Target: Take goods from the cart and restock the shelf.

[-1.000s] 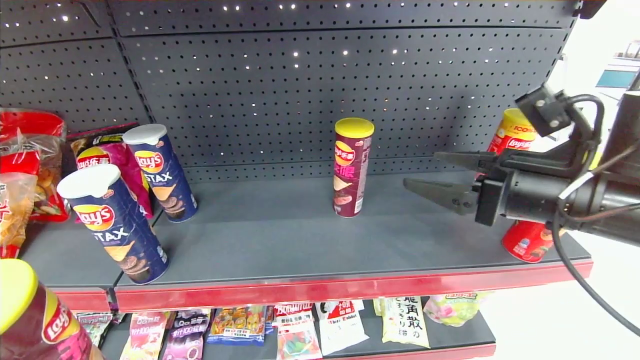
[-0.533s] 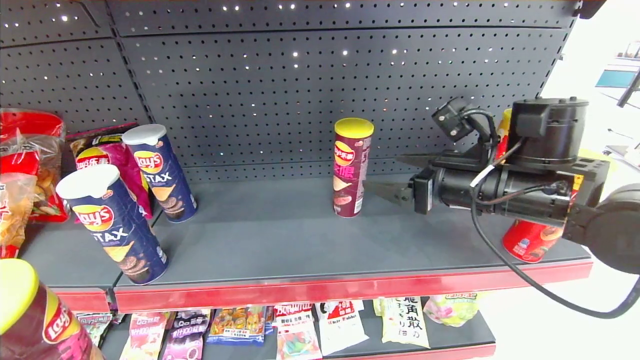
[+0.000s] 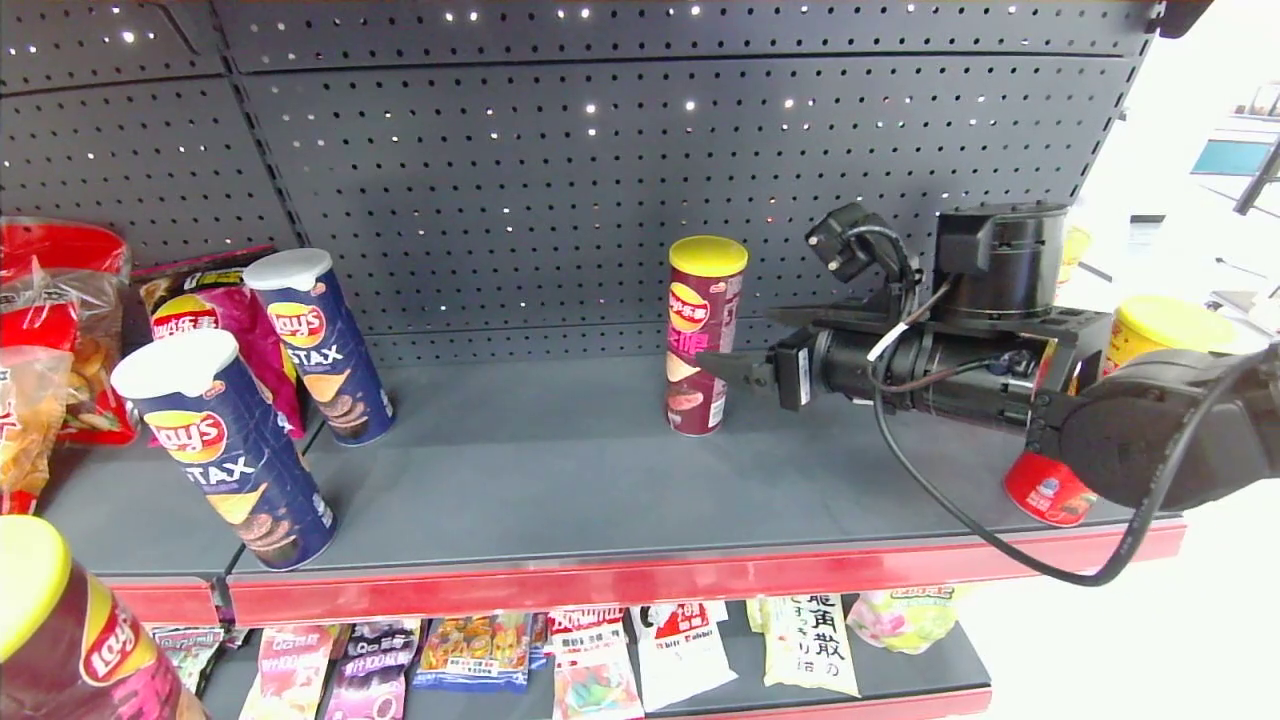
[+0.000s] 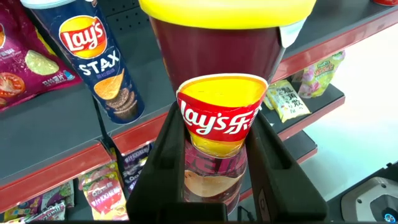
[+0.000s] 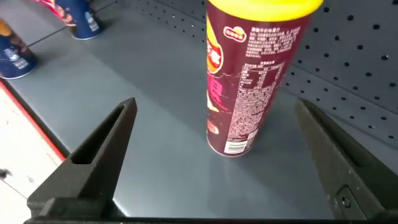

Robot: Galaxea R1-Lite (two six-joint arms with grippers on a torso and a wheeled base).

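A maroon chip can (image 3: pixel 703 340) with a yellow lid stands upright at the middle of the grey shelf (image 3: pixel 560 480). My right gripper (image 3: pixel 738 342) is open at its right side, the near fingertip about touching the can. In the right wrist view the can (image 5: pixel 249 93) stands just ahead of the open fingers (image 5: pixel 99 155), slightly beyond their tips. My left gripper (image 4: pixel 221 155) is shut on a second maroon can (image 4: pixel 217 124) with a yellow lid, held low at the lower left (image 3: pixel 60 640), in front of the shelf edge.
Two blue cans (image 3: pixel 235 450) (image 3: pixel 320 345) lean at the shelf's left, with snack bags (image 3: pixel 60 330) beyond them. A red can (image 3: pixel 1050 490) sits behind my right arm at the shelf's right end, a yellow lid (image 3: pixel 1170 320) above it. Packets (image 3: pixel 600 660) fill the lower shelf.
My right arm has swung left along the shelf, bringing its open gripper from the right end up to the maroon can. The left arm and its can stayed put.
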